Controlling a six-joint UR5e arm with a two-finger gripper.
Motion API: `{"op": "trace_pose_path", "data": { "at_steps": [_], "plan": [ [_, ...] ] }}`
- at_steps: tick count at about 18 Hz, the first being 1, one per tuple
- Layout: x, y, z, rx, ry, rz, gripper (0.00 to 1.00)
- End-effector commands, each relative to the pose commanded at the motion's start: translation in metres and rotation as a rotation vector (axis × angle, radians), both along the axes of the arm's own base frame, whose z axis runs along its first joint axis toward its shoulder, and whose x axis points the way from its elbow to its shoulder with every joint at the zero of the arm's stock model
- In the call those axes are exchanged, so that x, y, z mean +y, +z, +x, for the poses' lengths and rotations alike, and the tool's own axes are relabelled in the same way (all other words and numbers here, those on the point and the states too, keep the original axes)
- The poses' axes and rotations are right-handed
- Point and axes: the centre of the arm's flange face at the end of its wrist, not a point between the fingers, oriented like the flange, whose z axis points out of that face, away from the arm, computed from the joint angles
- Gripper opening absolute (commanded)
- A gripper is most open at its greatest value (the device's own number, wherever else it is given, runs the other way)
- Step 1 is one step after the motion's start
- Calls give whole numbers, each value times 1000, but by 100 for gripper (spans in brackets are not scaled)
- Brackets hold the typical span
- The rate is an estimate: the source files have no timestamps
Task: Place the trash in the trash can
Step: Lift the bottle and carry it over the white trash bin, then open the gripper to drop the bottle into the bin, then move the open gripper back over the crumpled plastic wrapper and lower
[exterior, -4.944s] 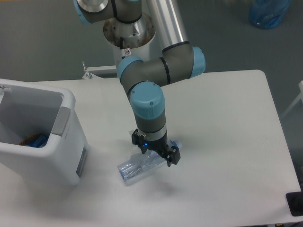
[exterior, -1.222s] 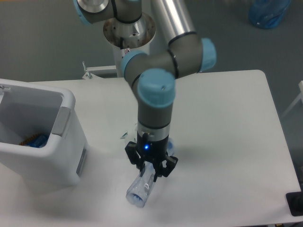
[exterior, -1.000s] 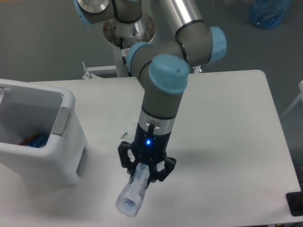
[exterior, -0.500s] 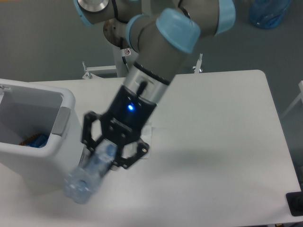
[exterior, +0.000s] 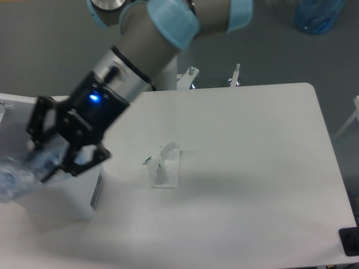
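Bottle (exterior: 22, 172), a blurred, crushed clear-bluish thing pinched in the tool (exterior: 47, 159), hangs low over the trash can (exterior: 84, 188) with its long axis running toward eight o'clock, while the crumpled clear-white wrapper (exterior: 164, 166) lies on the tabletop (exterior: 252, 168) well off at three o'clock.

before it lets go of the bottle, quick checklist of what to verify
1. Bottle held in the gripper: ok, though blurred.
2. Bottle over the bin opening: cannot tell; the arm hides most of the bin.
3. Bottle clear of the rim: cannot tell, rim is hidden.
4. Room inside the bin: cannot tell, interior not visible.
5. Wrapper accounted for: ok as located, lying on the table mid-surface, not ok as binned.
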Motion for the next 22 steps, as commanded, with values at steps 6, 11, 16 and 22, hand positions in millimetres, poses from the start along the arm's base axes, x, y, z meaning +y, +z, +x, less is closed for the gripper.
{"op": "trace_pose_path", "data": {
  "at_steps": [6,11,16,22],
  "plan": [
    [8,-22,28,10,-47,11,100],
    [2,-40,33,-9,-50,-16,100],
    [-5,-41,10,-4,-15,-16,100],
    [-44,-42,-92,64,124,10,100]
  ]
}}
